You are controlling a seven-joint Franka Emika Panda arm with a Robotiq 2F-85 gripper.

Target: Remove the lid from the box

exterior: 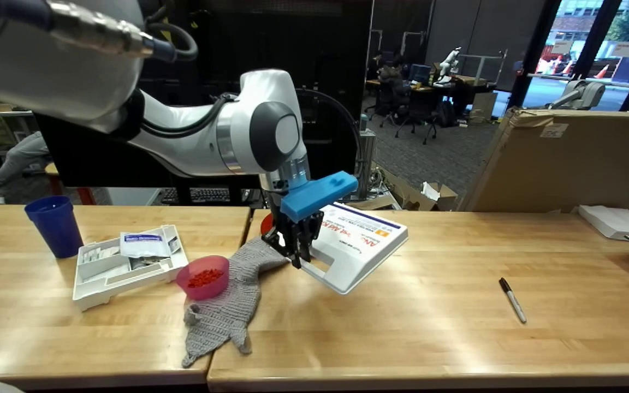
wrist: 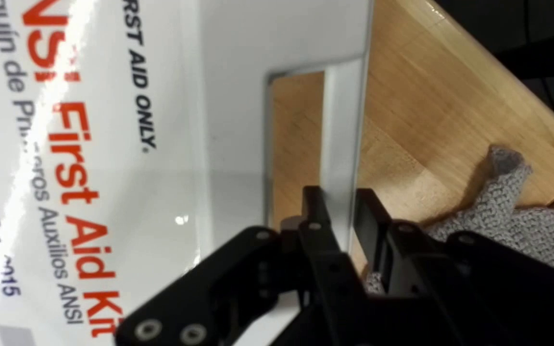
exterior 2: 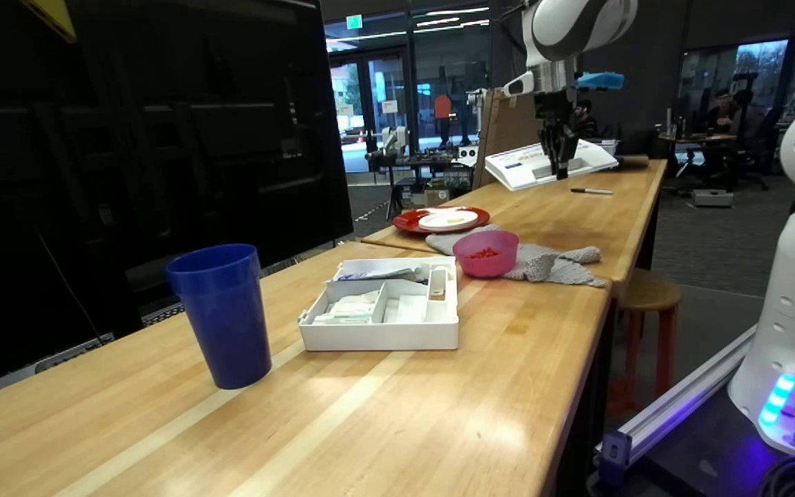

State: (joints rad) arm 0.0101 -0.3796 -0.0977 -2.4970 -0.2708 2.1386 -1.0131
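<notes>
Room: Pale wooden tabletops [exterior: 456,333] meet at a seam, a dark panel [exterior 2: 149,138] behind and a large brown carton [exterior: 576,164] toward the far end.
Lid: Bearing "First Aid Kit" in red, the white lid [exterior: 358,240] hangs tilted above the tabletops, well apart from the box [exterior 2: 380,337].
Jaws: Clenched on the lid's handle bar, the gripper [wrist: 338,206] has one finger inside the slot, one outside.
Box: Uncovered on the tabletops, with small packets [exterior: 142,245] in its white compartments.
Neighbors: A blue cup [exterior: 55,226] stands near the box; just beside the opposite side sits a pink bowl [exterior: 208,293] of red pieces [exterior: 204,278].
Cloth: Grey knitted cloth [exterior: 224,322] lies crumpled across the seam, next to the bowl.
Plates: A white plate [exterior 2: 430,222] sits on a red plate [exterior 2: 406,222] in an exterior view.
Marker: Black-capped marker [exterior: 512,300] lies on the tabletops, well apart from the box.
</notes>
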